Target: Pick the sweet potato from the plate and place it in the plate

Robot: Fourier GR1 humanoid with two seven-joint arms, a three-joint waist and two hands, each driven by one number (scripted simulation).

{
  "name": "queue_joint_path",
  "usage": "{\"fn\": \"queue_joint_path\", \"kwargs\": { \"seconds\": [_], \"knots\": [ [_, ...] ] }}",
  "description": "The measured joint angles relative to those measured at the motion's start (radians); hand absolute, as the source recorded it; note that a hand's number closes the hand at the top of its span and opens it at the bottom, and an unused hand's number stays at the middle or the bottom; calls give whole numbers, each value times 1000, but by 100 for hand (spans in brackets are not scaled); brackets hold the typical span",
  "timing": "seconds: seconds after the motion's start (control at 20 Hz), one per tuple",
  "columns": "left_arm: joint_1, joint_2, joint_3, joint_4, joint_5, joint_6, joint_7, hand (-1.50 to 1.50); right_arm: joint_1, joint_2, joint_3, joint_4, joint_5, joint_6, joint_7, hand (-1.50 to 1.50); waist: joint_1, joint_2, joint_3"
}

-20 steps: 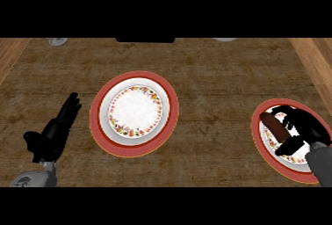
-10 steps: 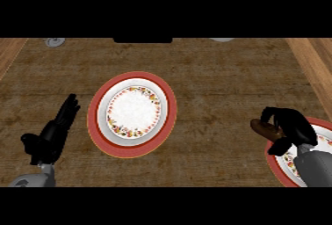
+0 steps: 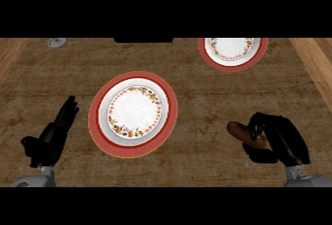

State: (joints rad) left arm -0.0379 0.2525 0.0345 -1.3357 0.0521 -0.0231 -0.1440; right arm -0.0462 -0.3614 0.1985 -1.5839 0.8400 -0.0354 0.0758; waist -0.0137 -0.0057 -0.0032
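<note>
Near the desk's left edge the left hand [image 3: 52,136] rests, fingers straight. The red-rimmed plate [image 3: 97,112] lies mid-desk. Toward the right edge the right hand [image 3: 279,140] curls round the sweet potato [image 3: 241,131], carried above bare wood. Transport step: next, probably swing left over the plate, then lower and release.
</note>
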Motion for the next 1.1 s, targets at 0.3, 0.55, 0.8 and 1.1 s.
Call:
{"fn": "queue_joint_path", "kwargs": {
  "seconds": [0.3,0.55,0.8,1.1],
  "knots": [
    [-14,4,13,8,1,-15,2,0,47,18,8,-272,13,20,68,150,3,2,2],
    [-8,-4,14,-14,0,-20,17,0,18,57,24,-437,49,39,141,150,9,3,3],
    [-6,-14,21,-19,-10,-26,18,0,-62,132,61,-474,75,91,206,150,15,5,3],
    [-17,-15,30,-11,-21,-37,23,0,-235,259,143,-356,158,135,293,150,20,6,3]
  ]
}}
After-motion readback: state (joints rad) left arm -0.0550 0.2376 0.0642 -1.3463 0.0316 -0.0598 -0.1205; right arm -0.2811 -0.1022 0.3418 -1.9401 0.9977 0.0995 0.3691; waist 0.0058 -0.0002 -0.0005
